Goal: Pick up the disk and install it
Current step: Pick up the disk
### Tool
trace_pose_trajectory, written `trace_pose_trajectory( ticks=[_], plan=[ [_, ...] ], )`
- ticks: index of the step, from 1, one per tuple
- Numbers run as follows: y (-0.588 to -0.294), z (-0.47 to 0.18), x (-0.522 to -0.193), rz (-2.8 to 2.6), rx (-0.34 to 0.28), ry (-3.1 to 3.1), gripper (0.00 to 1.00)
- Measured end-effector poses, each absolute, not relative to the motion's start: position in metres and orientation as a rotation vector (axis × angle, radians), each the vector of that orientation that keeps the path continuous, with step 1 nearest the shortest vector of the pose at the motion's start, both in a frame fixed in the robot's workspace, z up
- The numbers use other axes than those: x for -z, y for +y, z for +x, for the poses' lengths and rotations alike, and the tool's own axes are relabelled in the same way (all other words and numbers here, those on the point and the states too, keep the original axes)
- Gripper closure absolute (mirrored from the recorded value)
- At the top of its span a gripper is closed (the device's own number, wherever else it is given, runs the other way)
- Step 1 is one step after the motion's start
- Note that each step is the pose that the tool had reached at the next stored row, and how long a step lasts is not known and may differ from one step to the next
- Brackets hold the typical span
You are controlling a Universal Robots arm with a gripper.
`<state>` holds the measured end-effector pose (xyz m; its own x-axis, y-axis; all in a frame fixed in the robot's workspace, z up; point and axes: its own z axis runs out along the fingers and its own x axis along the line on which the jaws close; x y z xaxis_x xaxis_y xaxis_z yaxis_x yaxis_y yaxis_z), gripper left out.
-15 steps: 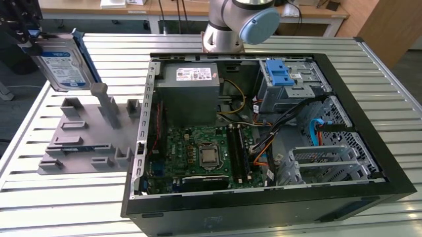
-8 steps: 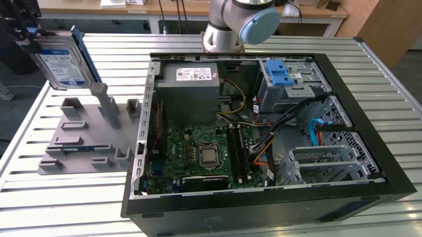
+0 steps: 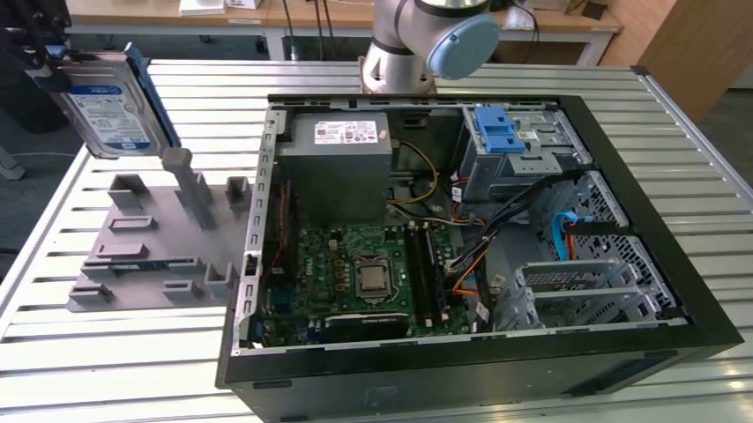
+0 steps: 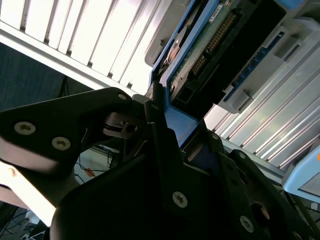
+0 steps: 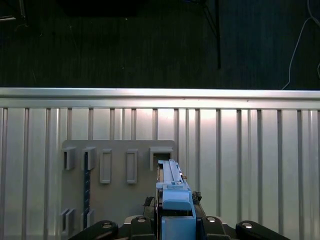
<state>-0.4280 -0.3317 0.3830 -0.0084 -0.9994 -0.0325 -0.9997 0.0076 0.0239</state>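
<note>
The disk, a silver drive with a white-and-blue label in a bright blue carrier, hangs upright in the air above the grey slotted fixture at the exterior view's left. My gripper is shut on its upper end. In the second wrist view the gripper clamps the carrier's blue edge, and the disk's green circuit board faces the camera. In the first wrist view the disk's blue edge rises between the gripper's black links, with the fixture below it.
The open computer case lies on the slatted metal table, at the exterior view's right. Inside are the grey power-supply box, the motherboard and a drive bay with a blue carrier. The arm's base stands behind the case.
</note>
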Motion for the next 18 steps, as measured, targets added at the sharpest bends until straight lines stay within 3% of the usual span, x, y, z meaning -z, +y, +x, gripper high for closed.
trace_pose_trajectory(
  ticks=[18],
  plan=[
    [-0.332,-0.428,-0.404,-2.206,-0.065,2.224,0.64]
  ],
)
